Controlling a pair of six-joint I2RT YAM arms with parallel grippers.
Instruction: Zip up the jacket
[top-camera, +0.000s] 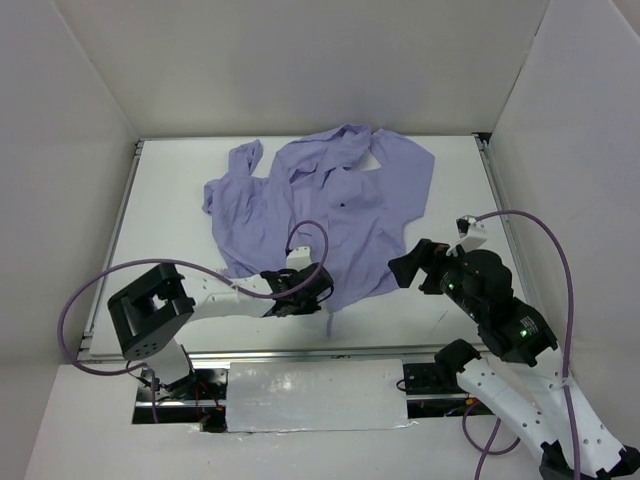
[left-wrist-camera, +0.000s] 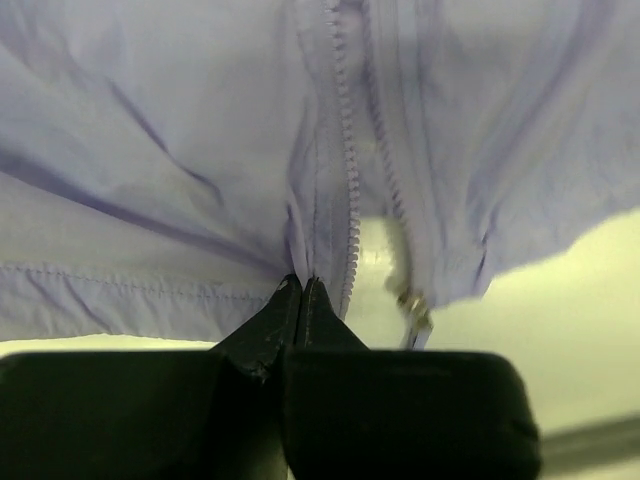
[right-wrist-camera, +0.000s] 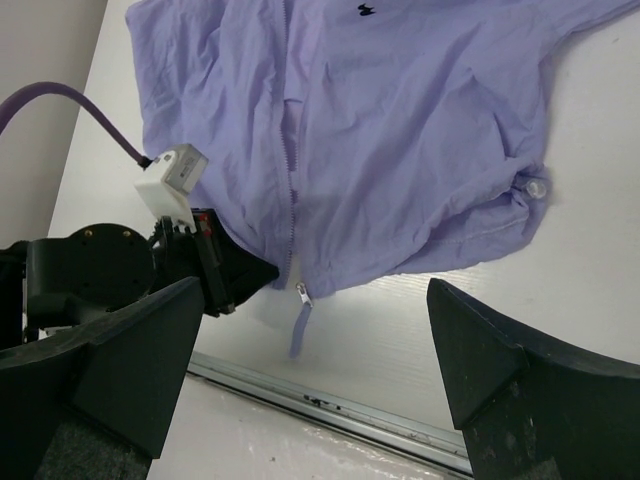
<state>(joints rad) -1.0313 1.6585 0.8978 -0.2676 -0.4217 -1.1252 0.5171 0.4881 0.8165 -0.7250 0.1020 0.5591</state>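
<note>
The jacket (top-camera: 330, 200) lies crumpled on the desk (top-camera: 450, 310), hem toward the arms. Its fabric looks thin, light, limp and probably slippery, so grip it at the stiffer zipper tape and the slider (right-wrist-camera: 303, 293). The left pincer (left-wrist-camera: 300, 290) is clamped on the hem beside the teeth. The right pincer (top-camera: 405, 268) stands apart, holding nothing.

Bright even light, soft shadows, left wrist close-up blurred

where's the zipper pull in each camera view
top external: zipper pull at the near hem of the jacket, beside the tip of the left gripper.
left wrist: zipper pull lower centre-right, right of the closed fingertips.
right wrist: zipper pull lower centre-left, under the hem.
shared landmark: left gripper, pinching the hem beside the zipper.
</note>
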